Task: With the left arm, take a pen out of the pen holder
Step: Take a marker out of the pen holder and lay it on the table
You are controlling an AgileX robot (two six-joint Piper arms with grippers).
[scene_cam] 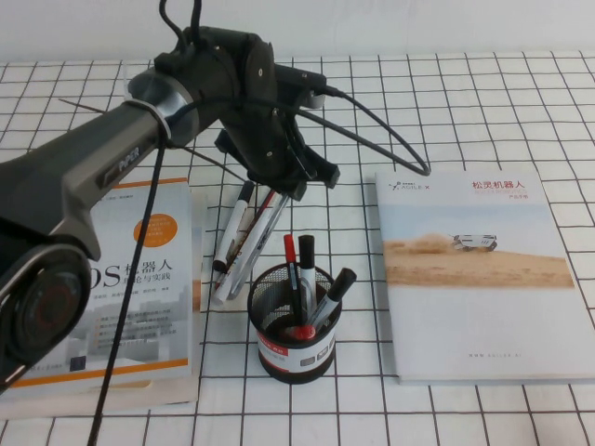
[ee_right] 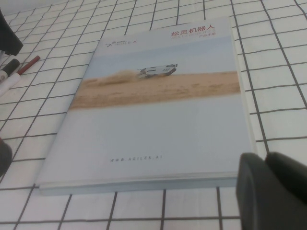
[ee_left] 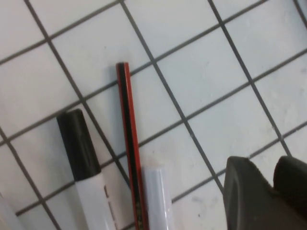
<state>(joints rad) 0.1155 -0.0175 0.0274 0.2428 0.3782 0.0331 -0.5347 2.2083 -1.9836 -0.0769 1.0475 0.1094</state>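
Observation:
A black mesh pen holder point(scene_cam: 293, 325) stands near the table's front with a red marker point(scene_cam: 291, 265) and two black-capped markers point(scene_cam: 307, 265) upright in it. Beyond it, three pens lie loose on the cloth: a white marker with a black cap point(scene_cam: 232, 237) point(ee_left: 79, 148), a red-and-black pencil point(scene_cam: 263, 216) point(ee_left: 129, 143) and a clear pen point(scene_cam: 246, 255) point(ee_left: 158, 196). My left gripper point(scene_cam: 302, 181) point(ee_left: 273, 167) hovers just past the far ends of these pens, fingers together, holding nothing. My right gripper point(ee_right: 266, 160) is shut and empty by the near edge of a booklet point(ee_right: 163, 110).
A grey-and-orange book point(scene_cam: 130, 279) lies at the left under my left arm. The booklet with a desert picture point(scene_cam: 474, 274) lies at the right. A black cable point(scene_cam: 381, 130) loops over the checked cloth behind the gripper.

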